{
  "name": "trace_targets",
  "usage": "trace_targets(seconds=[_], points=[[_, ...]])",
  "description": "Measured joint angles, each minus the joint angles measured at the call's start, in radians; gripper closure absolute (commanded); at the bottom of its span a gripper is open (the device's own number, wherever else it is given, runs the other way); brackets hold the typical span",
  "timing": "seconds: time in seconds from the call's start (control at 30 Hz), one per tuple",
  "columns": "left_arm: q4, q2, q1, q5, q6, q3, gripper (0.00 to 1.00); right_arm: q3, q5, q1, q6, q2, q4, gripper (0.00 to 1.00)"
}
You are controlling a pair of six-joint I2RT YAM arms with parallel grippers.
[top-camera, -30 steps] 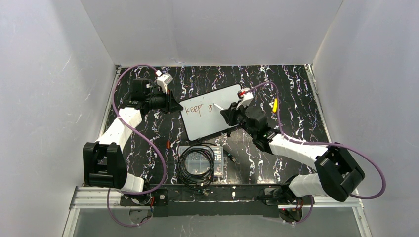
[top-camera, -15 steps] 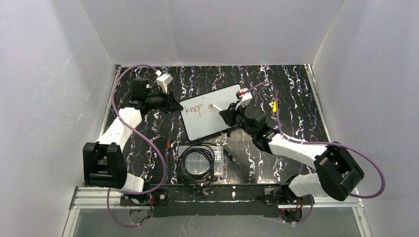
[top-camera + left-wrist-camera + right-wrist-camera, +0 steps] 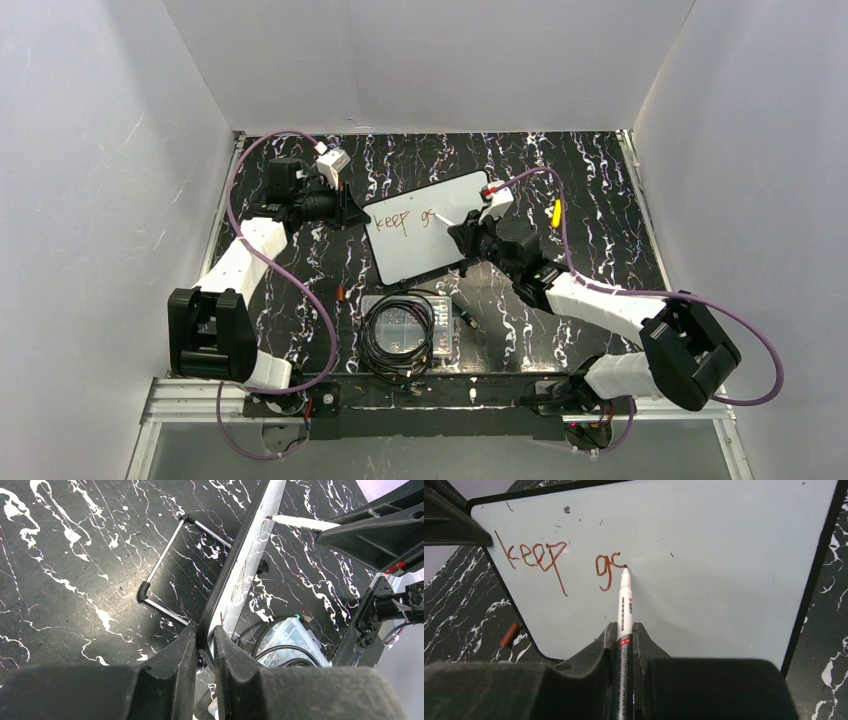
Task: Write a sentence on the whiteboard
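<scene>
Marbled tabletop [image 3: 590, 165]; right arm [image 3: 585, 298] toward whiteboard [image 3: 420, 255]

Handwritten on the whiteboard [image 3: 724, 540], ahead of the right jaws: the sentence [image 3: 536, 560], reading "keep g" plus one unfinished letter. Print on the marker [image 3: 625, 607] barrel, between those jaws: illegible.

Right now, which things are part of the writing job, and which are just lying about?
In use: whiteboard, the words on it, marker, left tool clamping the board's edge, right tool holding the marker.
Lying about: clear box with black cable on top, yellow thing, small brown piece.
</scene>
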Motion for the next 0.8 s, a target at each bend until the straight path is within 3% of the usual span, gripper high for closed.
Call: trace_targets(seconds=[0.8], points=[[0.0,0.0,0.0,0.001,0.0,0.0,1.0,0.021,-0.001,0.0,-0.012,0.006,0.002,0.99]])
